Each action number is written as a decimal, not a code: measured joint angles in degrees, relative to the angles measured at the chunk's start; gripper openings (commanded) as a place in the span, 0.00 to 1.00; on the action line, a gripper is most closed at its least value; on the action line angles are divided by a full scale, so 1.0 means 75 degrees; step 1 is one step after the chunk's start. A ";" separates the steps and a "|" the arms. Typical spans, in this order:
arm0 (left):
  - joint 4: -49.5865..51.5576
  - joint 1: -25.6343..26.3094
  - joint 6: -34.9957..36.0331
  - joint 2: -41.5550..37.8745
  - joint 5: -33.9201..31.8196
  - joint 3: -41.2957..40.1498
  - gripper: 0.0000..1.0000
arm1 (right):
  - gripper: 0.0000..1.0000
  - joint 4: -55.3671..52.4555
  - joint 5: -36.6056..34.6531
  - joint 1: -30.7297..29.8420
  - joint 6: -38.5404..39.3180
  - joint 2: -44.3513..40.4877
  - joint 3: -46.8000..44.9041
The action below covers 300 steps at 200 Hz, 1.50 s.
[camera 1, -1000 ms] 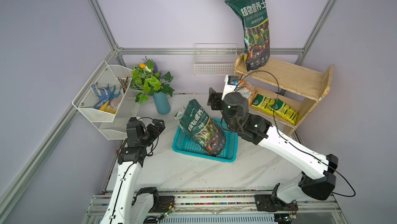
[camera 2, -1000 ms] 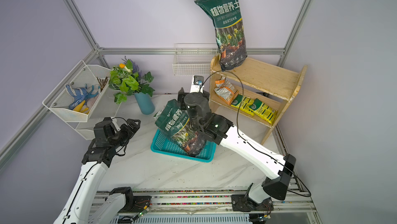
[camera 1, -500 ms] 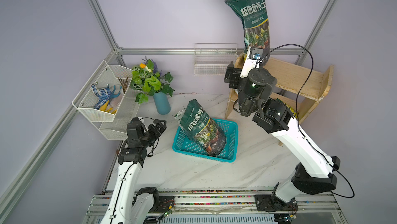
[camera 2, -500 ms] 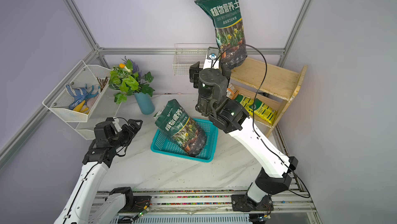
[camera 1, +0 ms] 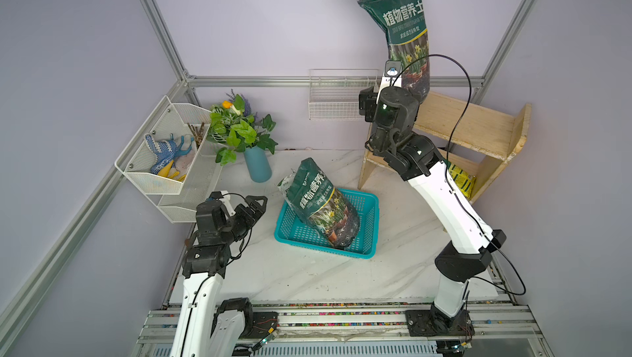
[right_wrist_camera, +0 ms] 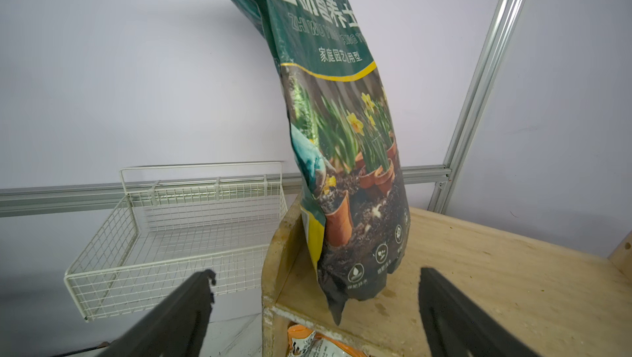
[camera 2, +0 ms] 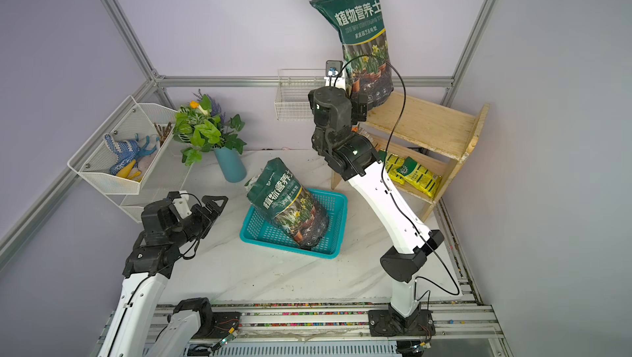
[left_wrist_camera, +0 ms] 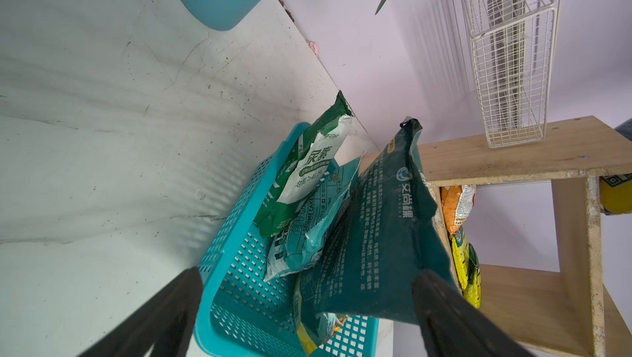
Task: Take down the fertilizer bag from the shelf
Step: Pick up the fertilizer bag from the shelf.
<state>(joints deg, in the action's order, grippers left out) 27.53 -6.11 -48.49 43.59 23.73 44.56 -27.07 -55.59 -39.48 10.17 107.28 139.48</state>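
A tall dark green fertilizer bag stands on the top tier of the pale wooden shelf, its top leaning on the back wall. My right gripper is raised to that tier and open. Its two black fingers are still short of the bag's lower end. A second green bag leans in the teal basket on the table. My left gripper hovers left of the basket, open and empty.
Small green and white packets lie in the basket. Yellow packets and an orange one fill the lower tier. A white wire basket hangs left of the shelf. A blue vase of plants and wall baskets with gloves stand at left.
My right arm has risen from the basket to the shelf's top tier, facing the standing bag, and its jaws have spread wider. The left arm has barely moved.
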 measured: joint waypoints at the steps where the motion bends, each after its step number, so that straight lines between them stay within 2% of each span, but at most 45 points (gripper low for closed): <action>1: 0.0035 0.0000 0.0026 0.0000 0.0000 0.0000 1.00 | 0.99 0.0003 0.0003 0.0017 0.0006 0.0020 0.0029; 52: 0.0714 0.0000 0.0347 -0.0058 -0.0029 0.0000 1.00 | 1.00 0.0119 0.0408 0.0685 0.0172 0.0361 0.0490; 99: 0.0740 0.0000 0.0367 -0.0131 -0.0012 0.0000 1.00 | 1.00 0.0146 0.1005 0.1419 0.0009 0.0781 0.0522; 146: 0.0734 0.0000 0.0364 -0.0134 0.0009 0.0000 1.00 | 1.00 0.0157 0.1352 0.1769 -0.0026 0.1542 0.1105; 161: 0.0731 0.0000 0.0364 -0.0134 0.0015 0.0000 1.00 | 0.88 0.0268 0.1370 0.1830 -0.0038 0.1614 0.1183; 174: 0.0726 0.0000 0.0361 -0.0134 0.0041 0.0000 1.00 | 0.69 0.0312 0.1384 0.1918 -0.0073 0.1632 0.1233; 181: 0.0720 0.0000 0.0361 -0.0134 0.0064 0.0000 1.00 | 0.51 0.0341 0.1405 0.1973 -0.0111 0.1632 0.1239; 195: 0.0679 0.0000 0.0361 -0.0128 0.0105 0.0000 1.00 | 0.27 0.0463 0.1501 0.2075 -0.0154 0.1632 0.1274; 207: 0.0664 0.0000 0.0358 -0.0119 0.0149 0.0000 1.00 | 0.12 0.0545 0.1614 0.2177 -0.0268 0.1632 0.1317; 220: 0.0659 0.0000 0.0358 -0.0108 0.0187 0.0000 1.00 | 0.01 0.0603 0.1740 0.2261 -0.0353 0.1617 0.1317; 253: 0.0621 0.0000 0.0358 -0.0105 0.0242 0.0000 1.00 | 0.00 0.0790 0.1880 0.2302 -0.0490 0.1384 0.0927; 300: 0.0624 0.0000 0.0361 -0.0160 0.0236 0.0000 1.00 | 0.00 0.1378 0.2122 0.2305 -0.0650 0.0315 -0.0740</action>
<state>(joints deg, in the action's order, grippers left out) 32.21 -6.11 -45.78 42.39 25.50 44.56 -16.73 -39.68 -22.20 5.30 109.65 133.93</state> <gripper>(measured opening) 0.997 0.203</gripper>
